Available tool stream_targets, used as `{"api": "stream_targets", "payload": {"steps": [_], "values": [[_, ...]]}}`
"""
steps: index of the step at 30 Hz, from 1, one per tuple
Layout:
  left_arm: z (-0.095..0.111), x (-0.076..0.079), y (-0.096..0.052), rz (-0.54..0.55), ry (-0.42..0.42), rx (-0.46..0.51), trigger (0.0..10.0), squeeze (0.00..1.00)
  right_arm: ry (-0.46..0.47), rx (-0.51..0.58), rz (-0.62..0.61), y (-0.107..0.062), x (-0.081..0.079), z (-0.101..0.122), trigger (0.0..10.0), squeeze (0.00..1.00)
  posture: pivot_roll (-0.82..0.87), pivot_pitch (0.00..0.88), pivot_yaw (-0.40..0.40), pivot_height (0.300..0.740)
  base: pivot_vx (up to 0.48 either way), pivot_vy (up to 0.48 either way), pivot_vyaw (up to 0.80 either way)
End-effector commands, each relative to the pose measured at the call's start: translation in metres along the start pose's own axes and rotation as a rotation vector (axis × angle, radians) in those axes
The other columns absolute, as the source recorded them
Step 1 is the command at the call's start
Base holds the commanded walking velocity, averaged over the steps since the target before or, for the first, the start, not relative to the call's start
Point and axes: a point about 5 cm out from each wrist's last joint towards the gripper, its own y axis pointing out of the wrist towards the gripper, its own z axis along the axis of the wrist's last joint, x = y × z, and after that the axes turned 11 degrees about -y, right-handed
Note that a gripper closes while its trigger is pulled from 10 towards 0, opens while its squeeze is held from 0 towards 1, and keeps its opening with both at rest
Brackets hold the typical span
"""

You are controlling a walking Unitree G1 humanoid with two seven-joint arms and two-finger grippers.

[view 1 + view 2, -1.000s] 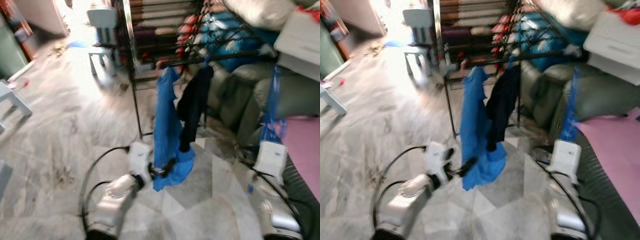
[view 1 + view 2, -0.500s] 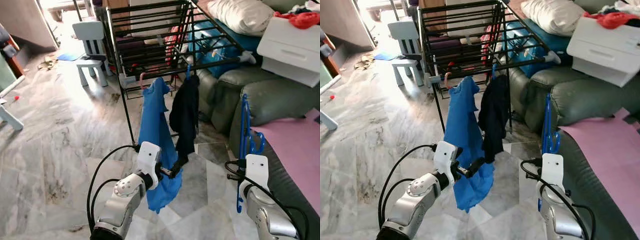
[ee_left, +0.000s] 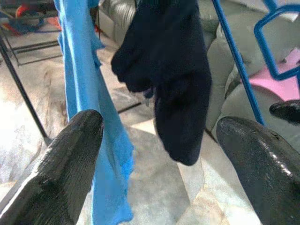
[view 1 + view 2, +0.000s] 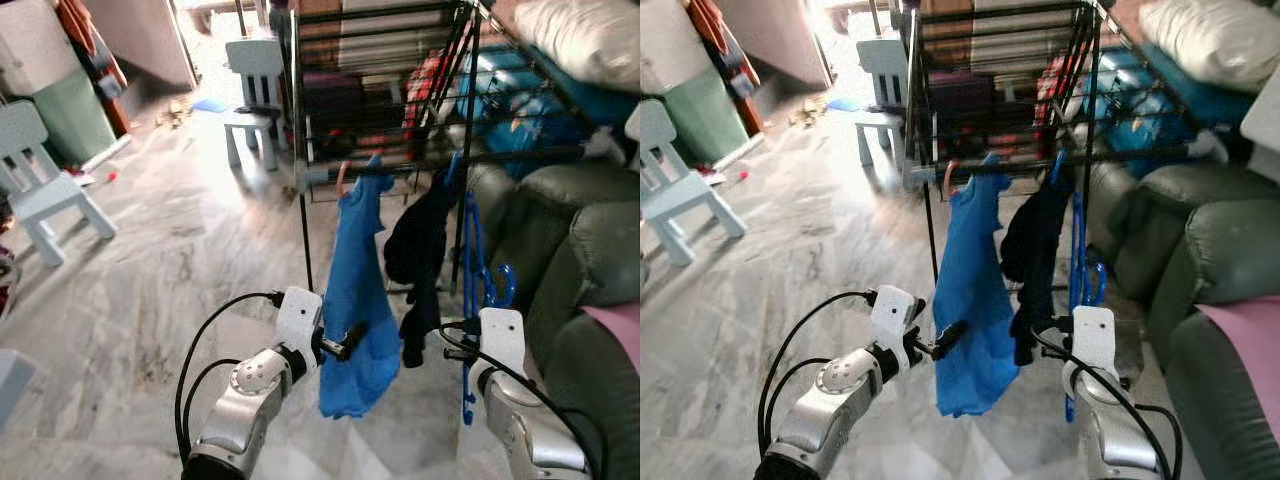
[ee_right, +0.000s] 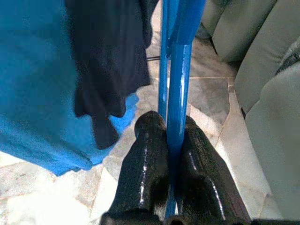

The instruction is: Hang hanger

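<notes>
Blue plastic, thin and rigid, the hanger [image 4: 470,300] looks light and slick; it stands upright in the right hand [image 5: 172,154], whose fingers [image 5: 145,164] are pinched tight on one slim bar, just right of the black garment [image 4: 420,250] and blue shirt [image 4: 358,300] hung on the black drying rack [image 4: 400,165]. A pinch on a bar may let it swivel; holding nearer the hook would steady it, I judge. The left hand [image 3: 159,140] is spread wide, empty, beside the blue shirt. No brand or writing is legible.
</notes>
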Motion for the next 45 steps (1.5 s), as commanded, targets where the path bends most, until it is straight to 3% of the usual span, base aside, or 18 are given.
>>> {"api": "stream_targets", "payload": {"steps": [1, 12, 15, 20, 28, 45], "values": [[-0.001, -0.008, -0.004, 0.030, -0.003, -0.011, 10.0, 0.00, -0.003, 0.020, 0.034, -0.001, -0.010, 0.006, 10.0, 0.00, -0.12, 0.033, 0.044, 0.740, 0.000, -0.428, 0.00], [-0.001, -0.010, -0.005, 0.045, -0.006, -0.019, 10.0, 0.00, -0.007, 0.009, 0.058, 0.000, -0.014, 0.004, 10.0, 0.00, -0.12, 0.031, 0.044, 0.740, 0.000, -0.425, 0.00], [-0.003, -0.013, -0.006, 0.061, 0.002, -0.028, 10.0, 0.00, -0.056, 0.012, 0.125, 0.000, -0.020, 0.004, 10.0, 0.00, -0.12, 0.031, 0.044, 0.740, 0.295, -0.363, 0.00], [-0.005, -0.016, -0.009, 0.085, 0.012, -0.039, 10.0, 0.00, -0.112, 0.050, 0.176, -0.002, -0.025, 0.008, 10.0, 0.00, -0.11, 0.037, 0.044, 0.740, 0.412, 0.000, 0.00], [-0.008, -0.015, -0.009, 0.073, 0.016, -0.053, 10.0, 0.00, -0.100, 0.037, 0.176, -0.001, -0.025, 0.008, 10.0, 0.00, -0.11, 0.037, 0.046, 0.740, 0.468, 0.000, 0.00], [-0.008, -0.018, -0.009, 0.084, 0.005, -0.060, 10.0, 0.00, -0.131, 0.121, 0.102, 0.013, 0.004, 0.046, 10.0, 0.00, -0.10, 0.029, 0.060, 0.740, 0.098, 0.000, 0.00]]}}
